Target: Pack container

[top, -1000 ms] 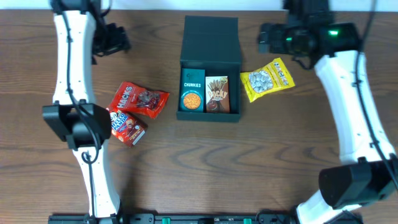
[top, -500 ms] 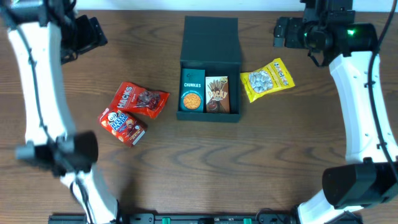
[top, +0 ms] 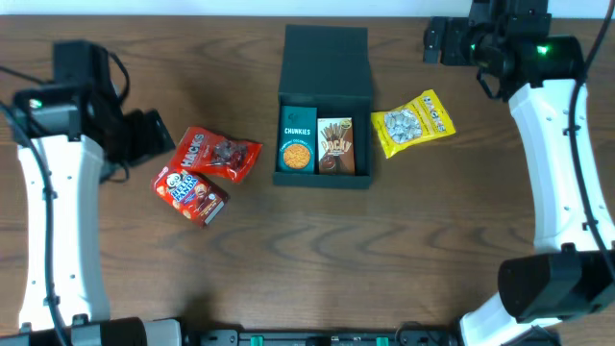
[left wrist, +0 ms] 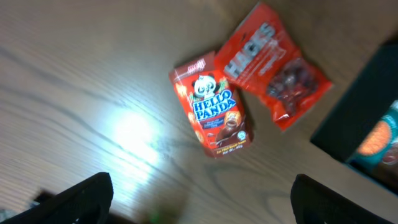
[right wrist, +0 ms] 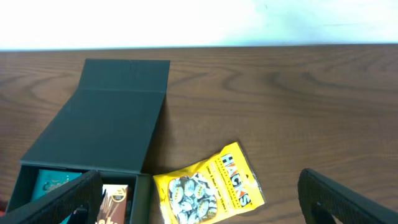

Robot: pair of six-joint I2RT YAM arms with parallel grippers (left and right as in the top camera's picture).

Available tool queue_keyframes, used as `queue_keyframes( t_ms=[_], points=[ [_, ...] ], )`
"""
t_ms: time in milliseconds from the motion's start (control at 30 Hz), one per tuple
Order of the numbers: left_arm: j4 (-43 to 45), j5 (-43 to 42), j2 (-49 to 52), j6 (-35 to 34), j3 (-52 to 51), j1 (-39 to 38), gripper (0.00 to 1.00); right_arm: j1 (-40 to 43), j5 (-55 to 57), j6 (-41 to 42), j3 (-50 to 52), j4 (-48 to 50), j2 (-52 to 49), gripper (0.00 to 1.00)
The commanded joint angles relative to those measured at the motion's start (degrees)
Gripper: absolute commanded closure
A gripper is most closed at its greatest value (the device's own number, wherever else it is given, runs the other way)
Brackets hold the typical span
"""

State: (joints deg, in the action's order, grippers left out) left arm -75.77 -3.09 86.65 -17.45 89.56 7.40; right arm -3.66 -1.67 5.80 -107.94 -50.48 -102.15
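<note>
Left tool [left wrist: 202, 199] and right tool [right wrist: 199, 193] are gaping empty; the container [right wrist: 118, 118], to the left of the right, is looking stiff, light: pinch its flap edge.

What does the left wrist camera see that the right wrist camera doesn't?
Only the left wrist view shows the red Hello Panda box and the red snack bag next to it. Only the right wrist view shows the yellow snack bag, the flipped-open lid and the brown Pocky box. Both show the dark teal container, the teal cookie packet inside it, and the wooden table.
</note>
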Motion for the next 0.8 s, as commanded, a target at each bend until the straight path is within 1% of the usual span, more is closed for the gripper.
queue_keyframes(
  t_ms=[0, 133, 200, 333, 500, 600, 767],
  points=[
    [3.85, -2.36, -0.50, -6.05, -8.68, 0.07, 0.08, 0.37, 0.15, -0.79, -0.79, -0.66, 0.63, 0.01],
    [13.92, -6.99, -0.50, -8.85, -19.82, 0.07, 0.07, 0.37, 0.17, -0.83, -0.79, -1.90, 0.63, 0.01],
    [19.30, -9.01, -0.46, -9.64, -24.52, 0.07, 0.02, 0.37, 0.15, -1.68, -0.79, -2.36, 0.63, 0.01],
    [27.04, -11.58, 0.04, -10.49, -31.34, 0.07, 0.02, 0.37, 0.17, -1.88, -0.79, -2.71, 0.63, 0.01],
    [31.87, -11.52, 0.33, -15.85, -35.67, 0.07, 0.02, 0.37, 0.17, -2.32, -0.79, -2.67, 0.63, 0.01],
    [32.59, -11.15, 0.33, -18.62, -36.33, 0.02, 0.03, 0.37, 0.17, -2.75, -0.79, -2.64, 0.63, 0.01],
    [32.72, -6.45, 0.46, -23.89, -37.29, -1.38, 0.03, 0.37, 0.17, -2.91, -0.79, -2.58, 0.63, 0.01]
  ],
)
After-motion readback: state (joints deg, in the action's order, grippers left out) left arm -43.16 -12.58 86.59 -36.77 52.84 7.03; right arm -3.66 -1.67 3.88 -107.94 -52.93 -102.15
